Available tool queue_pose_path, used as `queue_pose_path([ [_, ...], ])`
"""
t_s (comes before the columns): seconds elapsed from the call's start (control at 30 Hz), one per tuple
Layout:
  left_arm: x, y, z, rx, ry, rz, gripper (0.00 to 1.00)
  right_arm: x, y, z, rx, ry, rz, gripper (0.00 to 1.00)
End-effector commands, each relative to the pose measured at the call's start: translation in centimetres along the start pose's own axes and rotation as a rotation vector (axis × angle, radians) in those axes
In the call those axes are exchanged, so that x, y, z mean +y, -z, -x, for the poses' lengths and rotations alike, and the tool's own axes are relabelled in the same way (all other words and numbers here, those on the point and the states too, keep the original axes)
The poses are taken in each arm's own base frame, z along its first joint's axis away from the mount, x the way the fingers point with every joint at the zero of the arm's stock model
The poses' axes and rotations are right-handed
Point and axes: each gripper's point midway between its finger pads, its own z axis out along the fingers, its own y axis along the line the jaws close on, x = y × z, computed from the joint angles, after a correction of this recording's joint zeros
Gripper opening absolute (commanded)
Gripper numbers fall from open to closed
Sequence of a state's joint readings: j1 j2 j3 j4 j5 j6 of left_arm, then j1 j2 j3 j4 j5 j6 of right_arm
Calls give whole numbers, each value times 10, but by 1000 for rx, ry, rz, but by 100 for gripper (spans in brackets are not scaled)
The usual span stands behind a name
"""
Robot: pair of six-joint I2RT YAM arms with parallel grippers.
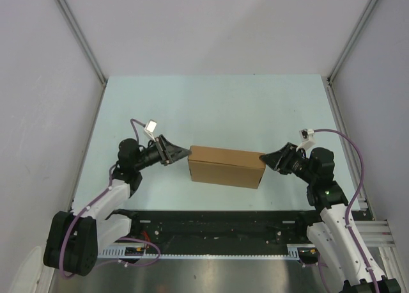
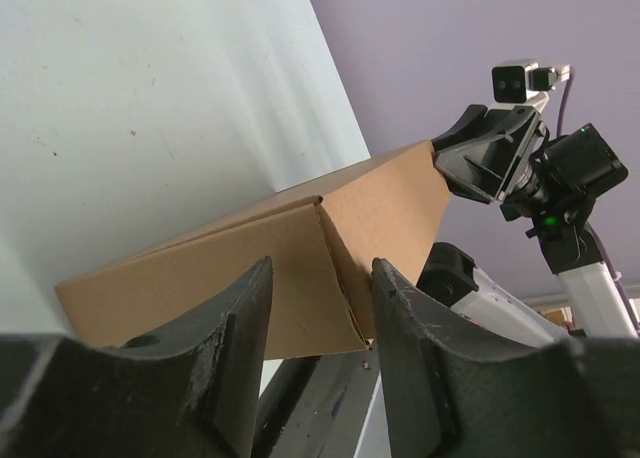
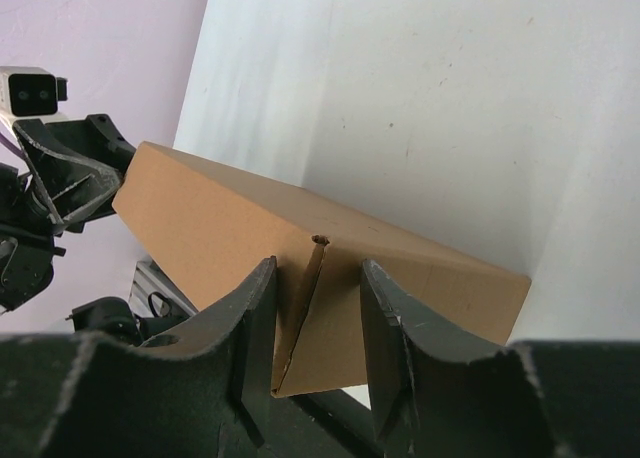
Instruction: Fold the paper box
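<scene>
From my console the plain brown cardboard mailer box (image 1: 227,166) looks already closed into a shallow rectangular block. It lies near the middle of the pale green desk (image 1: 211,107), a little toward 6 o'clock. My left hand (image 1: 185,152) meets its 9 o'clock end and my right hand (image 1: 263,158) its 3 o'clock end. Both are narrowly parted, straddling a corner seam, the right one apparently gripping it and the left still closing. I judge the folding nearly done. What remains is seating the end flaps flush, though I cannot see whether the tabs are tucked.
</scene>
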State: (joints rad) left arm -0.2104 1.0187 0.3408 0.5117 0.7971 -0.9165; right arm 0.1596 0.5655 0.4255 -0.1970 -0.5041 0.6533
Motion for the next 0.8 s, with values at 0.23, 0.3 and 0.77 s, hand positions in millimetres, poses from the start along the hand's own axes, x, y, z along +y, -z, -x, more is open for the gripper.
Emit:
queue_pose_path([
  [0.23, 48, 3, -51, 106, 64, 192, 45, -45, 4, -42, 128, -42, -174, 26],
  [0.3, 55, 4, -59, 113, 85, 224, 43, -46, 3, -43, 128, -40, -186, 26],
  [0.77, 81, 13, -89, 100, 151, 329, 39, -48, 4, -44, 111, -39, -217, 26],
])
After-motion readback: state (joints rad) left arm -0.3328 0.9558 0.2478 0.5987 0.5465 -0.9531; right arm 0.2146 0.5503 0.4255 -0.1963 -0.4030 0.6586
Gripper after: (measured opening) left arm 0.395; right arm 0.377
